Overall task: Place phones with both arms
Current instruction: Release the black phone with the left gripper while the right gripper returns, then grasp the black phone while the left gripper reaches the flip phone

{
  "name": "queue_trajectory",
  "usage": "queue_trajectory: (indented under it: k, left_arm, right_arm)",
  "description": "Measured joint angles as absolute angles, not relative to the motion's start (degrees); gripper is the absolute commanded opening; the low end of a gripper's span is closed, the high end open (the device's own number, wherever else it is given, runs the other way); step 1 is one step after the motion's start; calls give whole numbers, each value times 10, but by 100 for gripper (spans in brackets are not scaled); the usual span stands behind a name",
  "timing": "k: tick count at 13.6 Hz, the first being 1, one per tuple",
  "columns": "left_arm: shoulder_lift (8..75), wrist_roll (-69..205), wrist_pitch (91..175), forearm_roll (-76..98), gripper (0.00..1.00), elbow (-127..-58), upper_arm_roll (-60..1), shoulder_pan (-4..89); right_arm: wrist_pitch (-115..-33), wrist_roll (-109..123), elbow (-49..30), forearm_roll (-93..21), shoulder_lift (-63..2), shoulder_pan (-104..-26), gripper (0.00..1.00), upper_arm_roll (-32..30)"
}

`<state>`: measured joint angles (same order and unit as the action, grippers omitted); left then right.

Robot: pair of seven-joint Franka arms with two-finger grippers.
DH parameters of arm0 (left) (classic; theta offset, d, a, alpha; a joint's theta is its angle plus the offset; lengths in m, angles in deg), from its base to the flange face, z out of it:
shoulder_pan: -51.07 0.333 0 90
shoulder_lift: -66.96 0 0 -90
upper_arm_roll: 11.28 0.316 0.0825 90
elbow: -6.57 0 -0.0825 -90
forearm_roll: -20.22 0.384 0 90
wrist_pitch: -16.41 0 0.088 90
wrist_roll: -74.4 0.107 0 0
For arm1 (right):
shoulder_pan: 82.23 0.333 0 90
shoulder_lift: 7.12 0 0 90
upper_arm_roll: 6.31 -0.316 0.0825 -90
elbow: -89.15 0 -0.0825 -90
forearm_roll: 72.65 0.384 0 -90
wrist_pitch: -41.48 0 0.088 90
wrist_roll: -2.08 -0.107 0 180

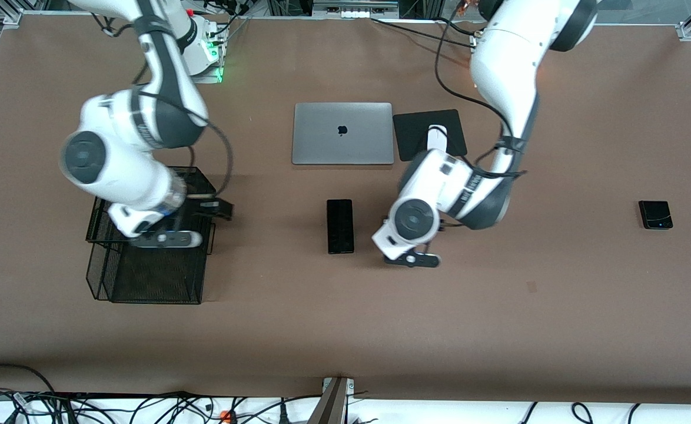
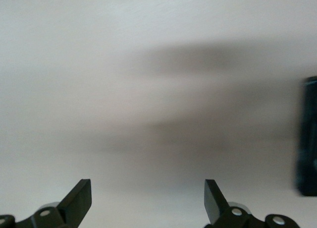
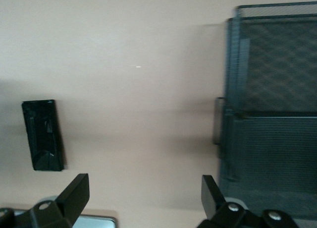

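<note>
Two phones are seen on the brown tabletop (image 1: 557,330): a long slim black phone (image 1: 340,226) at mid-table, nearer to the front camera than the grey laptop (image 1: 342,133), and a small squarish black phone (image 1: 655,214) well apart from it, toward the left arm's end. No lavender phone is made out in any view; it may be hidden in the black mesh tray (image 1: 145,277) under the right arm, though that cannot be told.

Both phones are judged to be stiff, flat, smooth slabs: light, but slippery on their glossy faces and liable to be scratched or cracked if squeezed hard or dropped. Each lies flat, so little edge is offered; the slim phone is best taken across its narrow width, on the two long side edges near the middle, so that it does not tip. The squarish one may be pinched across either pair of edges.

The left tool (image 1: 411,259) hangs released, jaws spread and empty, over bare tabletop just beside the slim phone, on the side toward the left arm's end; in the left wrist view only the phone's edge (image 2: 310,139) is caught. The right tool (image 1: 166,238) is likewise released and empty, over the mesh tray at the right arm's end, well apart from the slim phone.
</note>
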<state>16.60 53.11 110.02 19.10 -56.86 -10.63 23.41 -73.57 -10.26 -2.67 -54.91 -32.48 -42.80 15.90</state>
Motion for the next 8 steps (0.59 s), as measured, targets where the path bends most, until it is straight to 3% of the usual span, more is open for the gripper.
queue_trajectory:
  k: [3,8]
  left_arm:
    - [213,640,1100,235,100,-658,-102,300]
    - [279,803,1162,313,100,-772,-100,443]
  right_arm:
    - [-825,-194,6,-549,-390,-352,100,157]
    - [-869,-286,149,-545,-547,-311,100,140]
